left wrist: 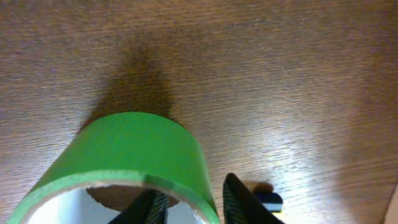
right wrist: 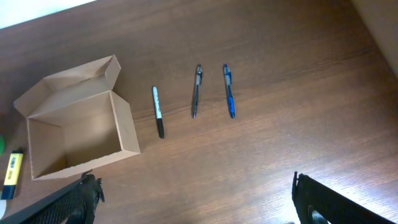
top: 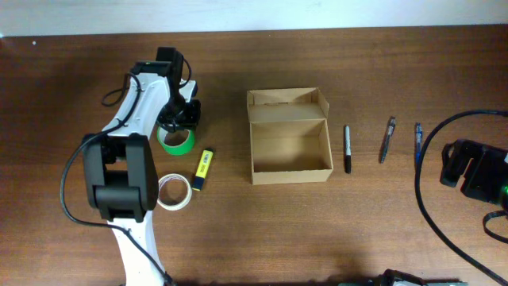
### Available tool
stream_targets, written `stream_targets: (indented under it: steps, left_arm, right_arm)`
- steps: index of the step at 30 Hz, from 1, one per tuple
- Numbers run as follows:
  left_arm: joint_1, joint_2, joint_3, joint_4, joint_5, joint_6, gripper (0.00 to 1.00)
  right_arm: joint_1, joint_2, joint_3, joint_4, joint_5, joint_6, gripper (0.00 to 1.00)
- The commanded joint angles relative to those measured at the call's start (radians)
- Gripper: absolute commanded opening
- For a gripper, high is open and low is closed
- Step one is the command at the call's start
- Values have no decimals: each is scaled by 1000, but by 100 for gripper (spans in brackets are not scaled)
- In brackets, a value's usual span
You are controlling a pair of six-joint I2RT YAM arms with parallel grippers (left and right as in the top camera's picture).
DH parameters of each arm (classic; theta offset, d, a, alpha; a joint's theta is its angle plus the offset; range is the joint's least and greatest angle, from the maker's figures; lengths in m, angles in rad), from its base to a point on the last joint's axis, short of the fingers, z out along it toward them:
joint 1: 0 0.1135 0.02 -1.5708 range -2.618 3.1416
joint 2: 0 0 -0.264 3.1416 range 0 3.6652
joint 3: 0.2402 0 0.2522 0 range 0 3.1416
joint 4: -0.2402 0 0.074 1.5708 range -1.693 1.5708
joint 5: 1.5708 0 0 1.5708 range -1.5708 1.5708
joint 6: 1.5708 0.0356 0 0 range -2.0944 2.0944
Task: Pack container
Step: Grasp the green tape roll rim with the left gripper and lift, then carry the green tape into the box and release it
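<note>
Left pincer (left wrist: 189,190) sits low on the green tape roll (left wrist: 124,155), one finger inside the ring and one outside, so the roll's wall lies between them. Whether they have actually bitten on it I cannot tell. Right pincer (right wrist: 195,182) hangs over the right end of the worktop (top: 397,238), fingers spread wide, gripping nothing.

The container (top: 290,151) stands mid-worktop with its mouth open, its flap lid (top: 286,99) thrown back on the far side, and nothing inside. A yellow highlighter (top: 203,170) and a white tape roll (top: 174,192) lie toward the left arm. A black marker (top: 347,148) lies just beside the container's right wall, with a grey pen (top: 386,140) and a blue pen (top: 417,138) further right.

To my eye that box is thin card: very light, likely to skate across the wood at a nudge, and easy to dent or fold if squeezed. I would pinch the top edge of a side wall, one finger inside and one outside, and gently. For closing, the flap's free edge looks like the place to take hold.
</note>
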Motion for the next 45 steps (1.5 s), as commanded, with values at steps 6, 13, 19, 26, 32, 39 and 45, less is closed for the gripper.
stream_targets:
  steps: [6,13,19,26,32,39,45]
  left_arm:
    - [2,86,1,-2,-5,15,17]
    - [1,87,1,-10,-3,15,1]
    - [2,73,2,-34,-7,15,2]
    - [1,-50,39,-65,-14,15,2]
    - [-19,-265,66,-79,-14,9,2]
    - [-151,-405,66,-73,-14,-23,2]
    - [-369,-407,67,17,-15,-62,1]
  right_arm:
    - [11,-6,3,-3,16,6,99]
    - [11,-6,3,-2,16,6,99]
    - [11,-6,3,-1,16,6,99]
    - [11,-6,3,3,16,6,99]
    - [11,-6,3,3,15,6,99]
    - [11,-6,3,12,3,6,99]
    - [11,-9,20,14,0,6,99]
